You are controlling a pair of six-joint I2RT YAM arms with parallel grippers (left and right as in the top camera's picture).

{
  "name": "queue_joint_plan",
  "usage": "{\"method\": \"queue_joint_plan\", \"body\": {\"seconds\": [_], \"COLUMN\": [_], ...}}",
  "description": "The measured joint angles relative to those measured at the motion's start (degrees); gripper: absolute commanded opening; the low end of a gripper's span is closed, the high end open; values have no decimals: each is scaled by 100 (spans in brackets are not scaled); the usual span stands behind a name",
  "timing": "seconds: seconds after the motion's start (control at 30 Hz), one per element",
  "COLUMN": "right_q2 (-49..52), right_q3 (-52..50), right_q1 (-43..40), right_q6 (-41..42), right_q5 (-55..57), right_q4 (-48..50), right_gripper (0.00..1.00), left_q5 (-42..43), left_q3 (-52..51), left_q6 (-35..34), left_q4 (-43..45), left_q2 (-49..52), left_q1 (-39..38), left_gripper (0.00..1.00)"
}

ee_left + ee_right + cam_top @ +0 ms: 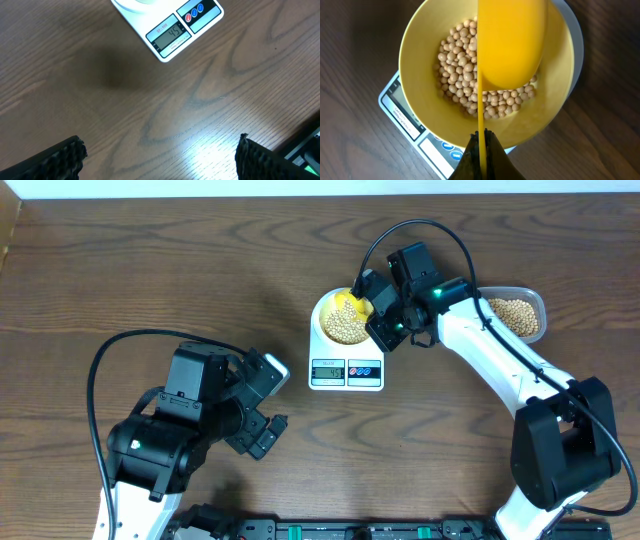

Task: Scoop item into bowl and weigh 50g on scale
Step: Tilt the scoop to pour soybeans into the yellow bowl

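Right tool (pixel 481 150) pinches the yellow scoop (pixel 512 45) by its handle, tipped over the bowl (pixel 420 40) directly ahead. Beans (pixel 460 55) lie in the bowl on the scale (pixel 402 112). The display (pixel 172 34) reads about 45. Judged nearly complete; a small top-up remains. Left tool (pixel 157 162) stands spread wide, holding nothing.

The scale (pixel 170 26) display reads 45, label perhaps SF-400.

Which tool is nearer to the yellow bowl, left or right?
Right. The right tool holds a yellow scoop over the round pale yellow bowl; the left tool is apart, to the left of the white scale.
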Motion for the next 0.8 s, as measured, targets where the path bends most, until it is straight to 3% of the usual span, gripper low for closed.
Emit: {"method": "queue_joint_plan", "body": {"seconds": [0.8], "right_q2": [-236], "right_q3": [0], "right_q1": [70], "right_q6": [-144], "right_q5": [354], "right_q4": [-13], "right_gripper": [1], "left_q5": [0], "left_q3": [0], "left_q6": [0], "left_q4": [0], "left_q2": [0], "left_q1": [0], "left_gripper": [98]}}
